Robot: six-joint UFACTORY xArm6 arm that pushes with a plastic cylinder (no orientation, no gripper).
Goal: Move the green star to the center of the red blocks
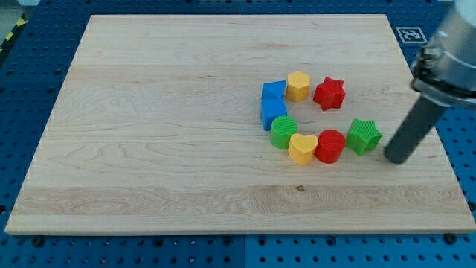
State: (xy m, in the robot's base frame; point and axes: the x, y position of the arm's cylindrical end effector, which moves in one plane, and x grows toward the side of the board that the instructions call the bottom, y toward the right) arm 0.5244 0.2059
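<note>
The green star [364, 136] lies on the wooden board at the view's right, touching the red round block [330, 145] on its left. The red star [329, 93] lies above them, apart from both. My tip [396, 158] rests on the board just to the right of the green star and slightly below it, with a small gap between them. The rod leans up toward the view's right.
A yellow hexagon [298, 85], two blue blocks [274, 92] [273, 112], a green round block [283, 132] and a yellow heart [303, 148] form a curve left of the red blocks. The board's right edge [435, 141] is close to my tip.
</note>
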